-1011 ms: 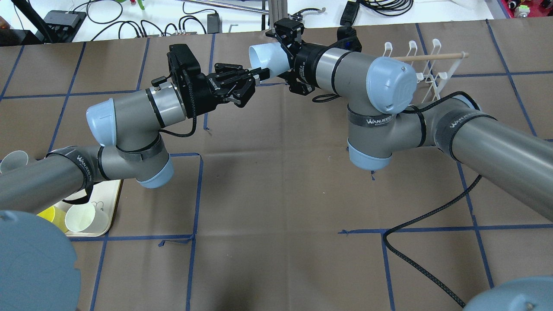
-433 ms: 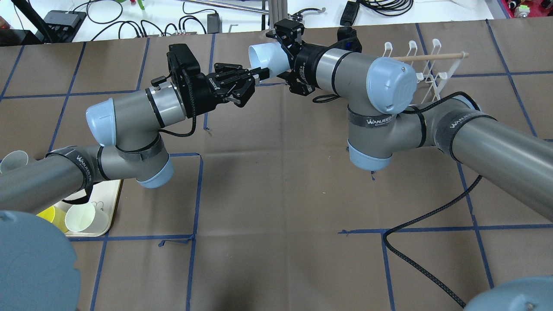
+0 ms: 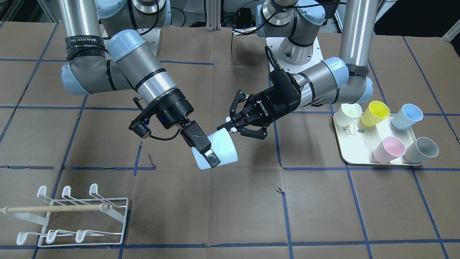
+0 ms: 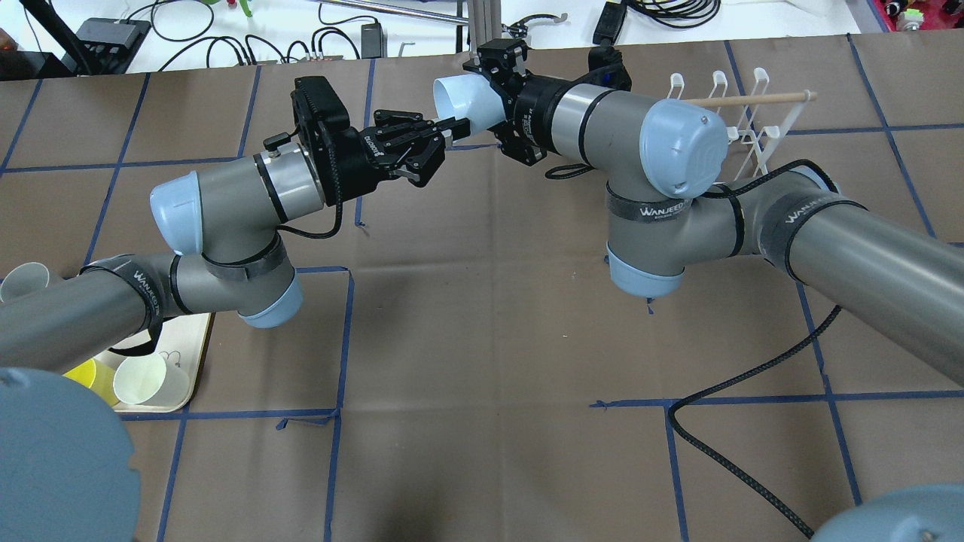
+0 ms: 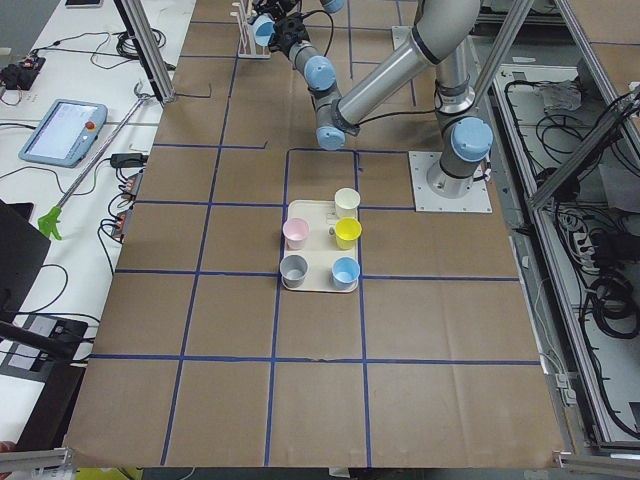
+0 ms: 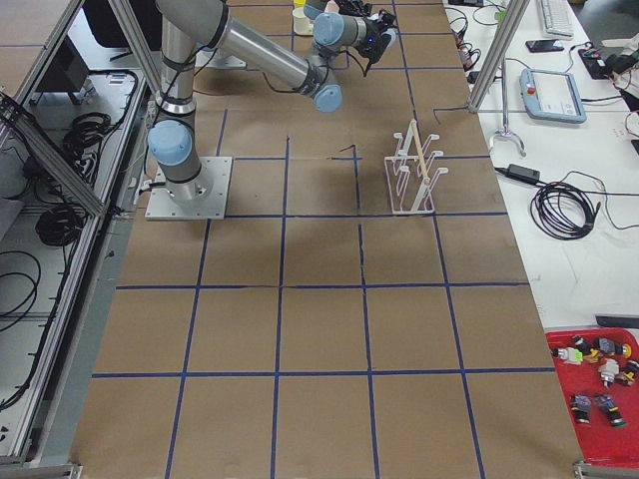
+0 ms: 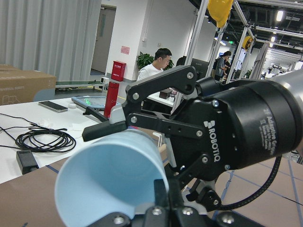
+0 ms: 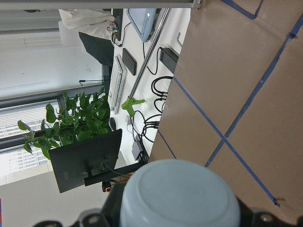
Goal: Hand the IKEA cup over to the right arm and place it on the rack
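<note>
Gripping a pale blue, smooth-walled, tapered plastic IKEA cup (image 3: pixel 224 147) along its body with the black two-finger right hand (image 3: pixel 211 154), base toward the palm, sideways in mid-air over the far middle of the brown paper-covered table (image 3: pixel 230 216). Apparently also pinching its thin rim with the black left hand (image 3: pixel 229 128), closed with one finger inside the mouth. Likely to slip: slick conical wall against flat pads. Could be twisted or yanked loose if drawn away before the left lets go. Well apart from the white wire rack with upturned prongs and wooden dowel (image 3: pixel 72 219) at the far right.
</note>
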### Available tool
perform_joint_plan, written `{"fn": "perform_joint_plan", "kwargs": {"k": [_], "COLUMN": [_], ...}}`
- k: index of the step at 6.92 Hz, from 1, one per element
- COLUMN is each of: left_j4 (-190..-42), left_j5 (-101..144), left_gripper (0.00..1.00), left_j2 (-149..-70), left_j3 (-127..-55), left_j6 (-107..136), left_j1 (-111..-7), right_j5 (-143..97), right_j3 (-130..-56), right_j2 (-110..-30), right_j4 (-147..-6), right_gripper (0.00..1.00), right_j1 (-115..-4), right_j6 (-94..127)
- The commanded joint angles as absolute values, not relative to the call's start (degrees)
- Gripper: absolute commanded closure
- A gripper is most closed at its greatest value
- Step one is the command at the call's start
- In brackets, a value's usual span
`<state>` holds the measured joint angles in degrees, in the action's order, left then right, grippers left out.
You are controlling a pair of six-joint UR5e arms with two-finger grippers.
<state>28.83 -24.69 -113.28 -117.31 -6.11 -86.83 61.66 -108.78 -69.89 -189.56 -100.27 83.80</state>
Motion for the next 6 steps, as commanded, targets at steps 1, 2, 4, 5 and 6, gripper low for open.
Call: {"fn": "perform_joint_plan", "kwargs": {"k": [1,2,4,5,6], "left_j4": [28.7,28.8,28.8,28.8,28.8], "left_j5": [-24.7,-24.8,-24.8,-26.3,-27.6], "left_gripper": [0.84,0.71,0.39,0.17,0.06], "left_j2": [-113.3,-113.1,-113.2,-113.2,-112.7], "left_j3": [-117.2,-117.1,-117.1,-117.0,-117.0], "left_j6": [-5.3,-4.1,-4.0,-4.0,-3.8], "left_j1": [-86.8,-86.8,-86.8,-86.8,-86.7], "right_j5": [61.5,61.4,61.4,61.3,61.3], "right_j3": [-108.8,-108.8,-108.8,-108.6,-108.5], "right_j2": [-70.0,-70.0,-70.0,-70.0,-70.1], "right_j4": [-189.5,-189.5,-189.5,-189.1,-188.6], "right_gripper": [0.44,0.44,0.45,0.46,0.47], "right_j1": [-100.3,-100.3,-100.3,-100.3,-100.3], "right_j6": [83.8,83.8,83.8,83.8,83.8]}}
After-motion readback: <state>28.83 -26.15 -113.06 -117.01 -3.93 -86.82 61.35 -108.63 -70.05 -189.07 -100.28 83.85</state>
